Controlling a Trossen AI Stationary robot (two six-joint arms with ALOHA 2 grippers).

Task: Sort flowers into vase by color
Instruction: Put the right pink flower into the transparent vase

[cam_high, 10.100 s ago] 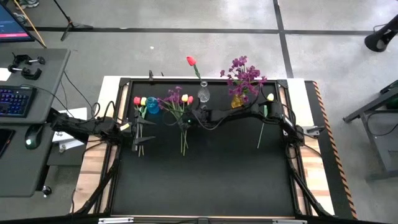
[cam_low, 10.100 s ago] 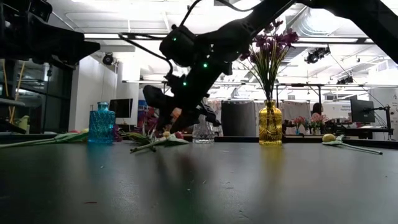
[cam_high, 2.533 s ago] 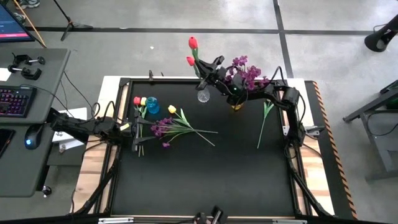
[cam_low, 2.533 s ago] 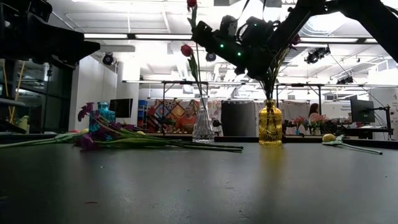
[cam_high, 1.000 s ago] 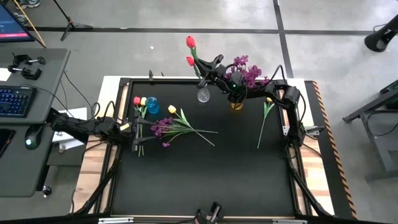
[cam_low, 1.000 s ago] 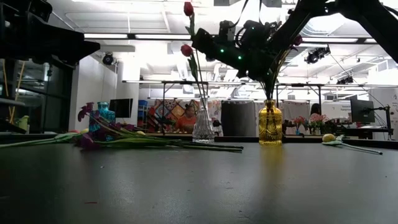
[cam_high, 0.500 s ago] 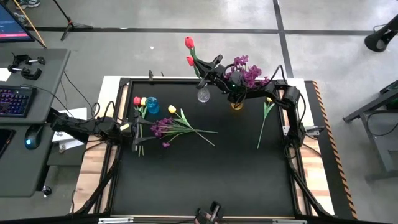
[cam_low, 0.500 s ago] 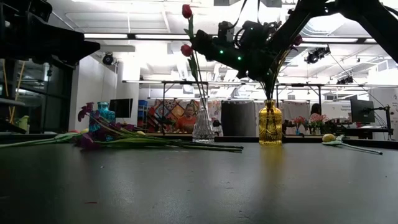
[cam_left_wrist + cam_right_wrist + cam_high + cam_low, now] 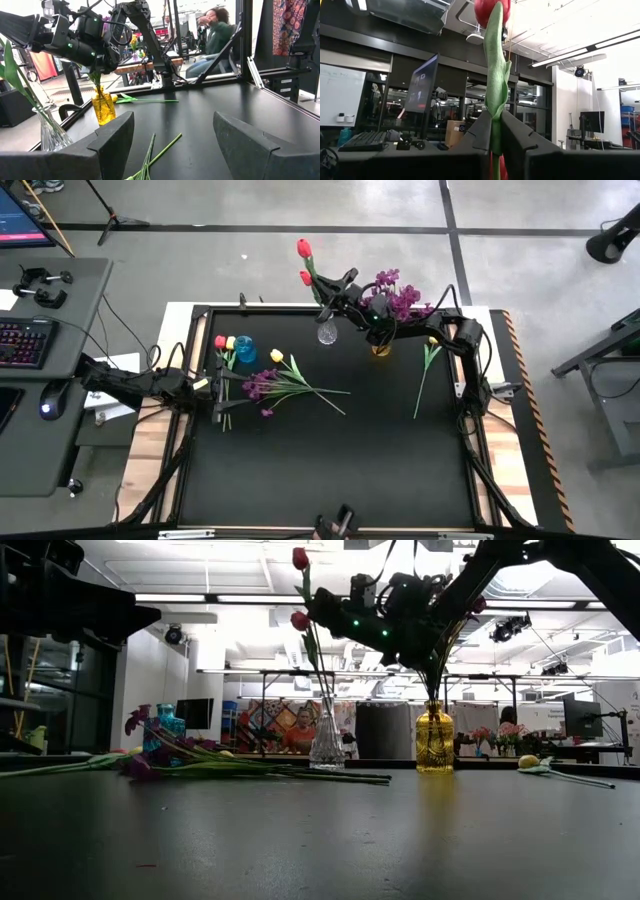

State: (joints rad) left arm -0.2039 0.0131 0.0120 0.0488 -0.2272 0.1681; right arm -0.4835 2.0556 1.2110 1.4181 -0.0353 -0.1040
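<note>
Right gripper [image 9: 322, 287], top centre, pinches a red tulip [image 9: 303, 248] above the clear vase [image 9: 327, 333]. Early release risks tipping the vase. Left gripper [image 9: 172, 137] waits open.

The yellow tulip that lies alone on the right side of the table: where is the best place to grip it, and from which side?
Probably grip the yellow tulip on its bare green stem, about halfway along, coming straight down from above. It lies flat on the black table, clear of the other flowers, and the head and leaves crowd the far end beside the yellow vase.
</note>
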